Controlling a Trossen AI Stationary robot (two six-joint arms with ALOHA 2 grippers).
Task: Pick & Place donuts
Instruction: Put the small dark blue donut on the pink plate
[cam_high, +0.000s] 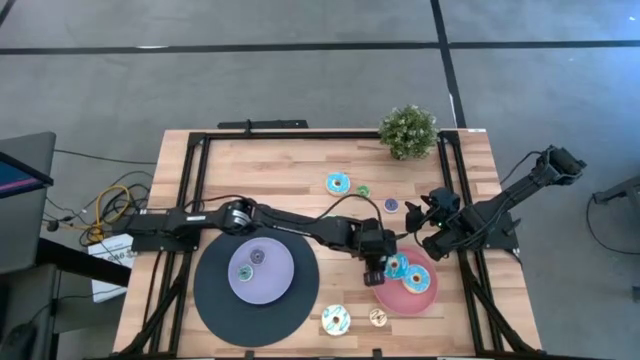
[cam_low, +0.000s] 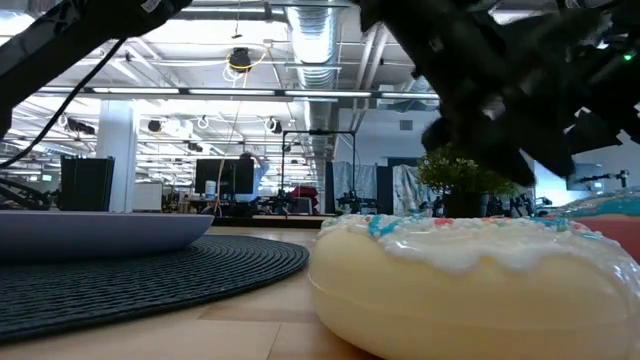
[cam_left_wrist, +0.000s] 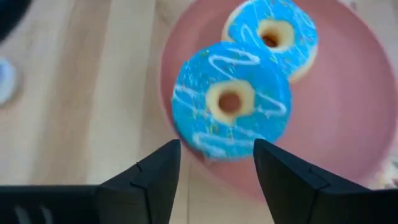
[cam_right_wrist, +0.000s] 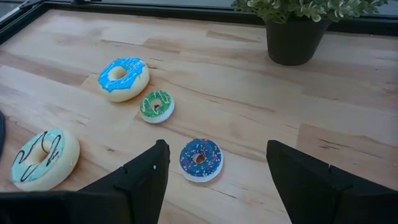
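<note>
the pink plate (cam_high: 425, 296), near the bench's (cam_high: 300, 160) front right corner, holds two blue-iced donuts (cam_left_wrist: 231, 101) with white drizzle, lying flat with their holes facing up; one overlaps the plate's rim on the side toward the bench's middle, the other (cam_left_wrist: 273, 34) sits just beside it, farther in. the left gripper (cam_left_wrist: 214, 171) hangs right over the rim-side donut with its fingers spread apart and nothing between them. the lavender plate (cam_high: 262, 271) rests on the big black disc (cam_high: 215, 300) toward the front left and carries a small dark ring donut (cam_high: 257, 256) and a small green one (cam_high: 245, 272). near the front edge lie a white-iced donut (cam_high: 335, 318) with coloured sprinkles and a small cream-white one (cam_high: 378, 317) with dark brown drizzle. toward the back edge, flat on the wood, lie a blue-iced donut (cam_right_wrist: 124, 78), a small green one (cam_right_wrist: 156, 106) and a small dark blue one (cam_right_wrist: 201, 158); a pale mint donut with dark drizzle (cam_right_wrist: 45, 158) shows only in the right wrist view. a potted plant (cam_high: 408, 131) stands at the back right. the right gripper (cam_right_wrist: 217, 177) hovers over the right side with its fingers wide and empty.
</note>
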